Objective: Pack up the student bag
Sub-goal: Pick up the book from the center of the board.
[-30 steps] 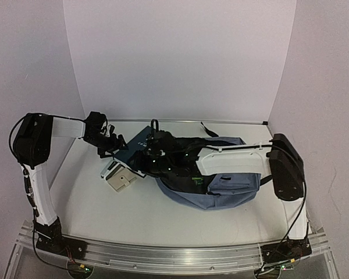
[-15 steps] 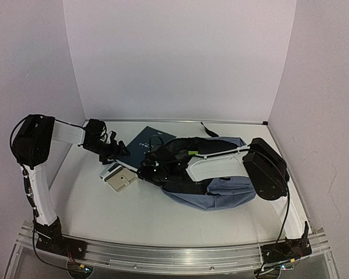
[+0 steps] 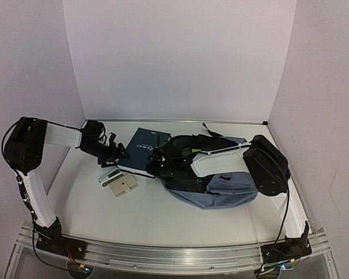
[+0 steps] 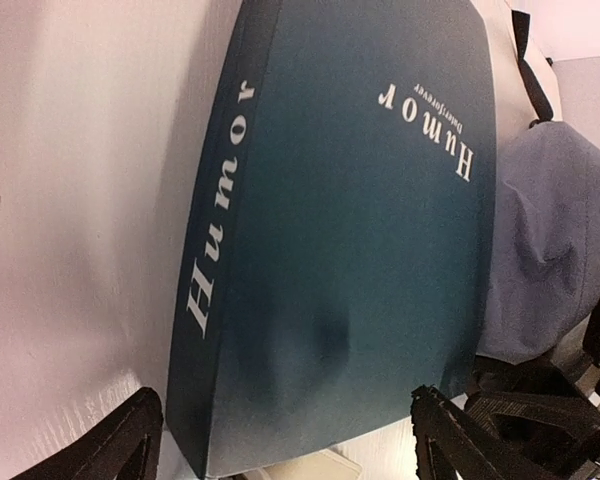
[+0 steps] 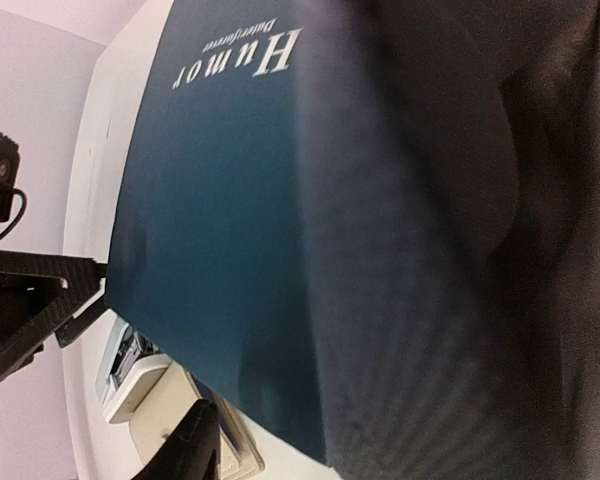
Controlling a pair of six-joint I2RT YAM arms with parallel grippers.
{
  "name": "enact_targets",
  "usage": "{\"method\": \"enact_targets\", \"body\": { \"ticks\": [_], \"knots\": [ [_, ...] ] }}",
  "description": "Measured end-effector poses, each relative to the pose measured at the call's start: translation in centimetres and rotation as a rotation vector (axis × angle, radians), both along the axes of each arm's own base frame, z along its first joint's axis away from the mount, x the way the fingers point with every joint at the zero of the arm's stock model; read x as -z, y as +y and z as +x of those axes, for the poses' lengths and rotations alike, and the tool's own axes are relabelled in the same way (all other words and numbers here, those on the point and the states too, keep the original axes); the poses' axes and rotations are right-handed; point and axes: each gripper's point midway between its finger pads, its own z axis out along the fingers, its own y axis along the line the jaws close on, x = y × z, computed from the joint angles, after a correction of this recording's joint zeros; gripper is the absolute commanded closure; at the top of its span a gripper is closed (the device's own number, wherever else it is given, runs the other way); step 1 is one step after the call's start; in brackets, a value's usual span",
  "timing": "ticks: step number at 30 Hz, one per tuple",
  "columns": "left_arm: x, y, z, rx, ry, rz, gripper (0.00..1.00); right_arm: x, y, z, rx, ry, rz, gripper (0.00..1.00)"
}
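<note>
The student bag point(image 3: 221, 189) looks soft and floppy, so I would take it at its opening rim. The left hand point(image 4: 285, 440) is spread at the book point(image 4: 360, 230). The right hand point(image 3: 157, 158) is at the book's right end, but whether it is closing I cannot tell.

Book point(image 4: 350, 250) is teal (white lettering), bag point(image 3: 221, 195) grey-blue

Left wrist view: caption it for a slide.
Teal Humor book on the table beside the bag, framed by the open left end effector.

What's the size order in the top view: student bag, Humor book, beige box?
Largest to smallest:
1. student bag
2. Humor book, partly covered on its right side
3. beige box, clearly smallest
</note>
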Motion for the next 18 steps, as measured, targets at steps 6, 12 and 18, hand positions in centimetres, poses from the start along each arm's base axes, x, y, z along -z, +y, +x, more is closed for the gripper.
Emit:
{"method": "enact_targets", "body": {
  "ticks": [6, 12, 18],
  "knots": [
    [-1.4, -0.5, 2.7, -0.009, -0.043, 0.001, 0.15, 0.7, -0.6, 1.2, 0.017, -0.002, -0.001, 0.75],
    [-0.2, -0.8, 2.9, -0.003, -0.009, -0.011, 0.17, 0.7, -0.5, 1.7, 0.008, -0.004, 0.017, 0.90],
    [-0.1, -0.5, 2.8, -0.014, 0.008, -0.014, 0.19, 0.1, 0.0, 1.7, -0.015, 0.000, 0.059, 1.00]
  ]
}}
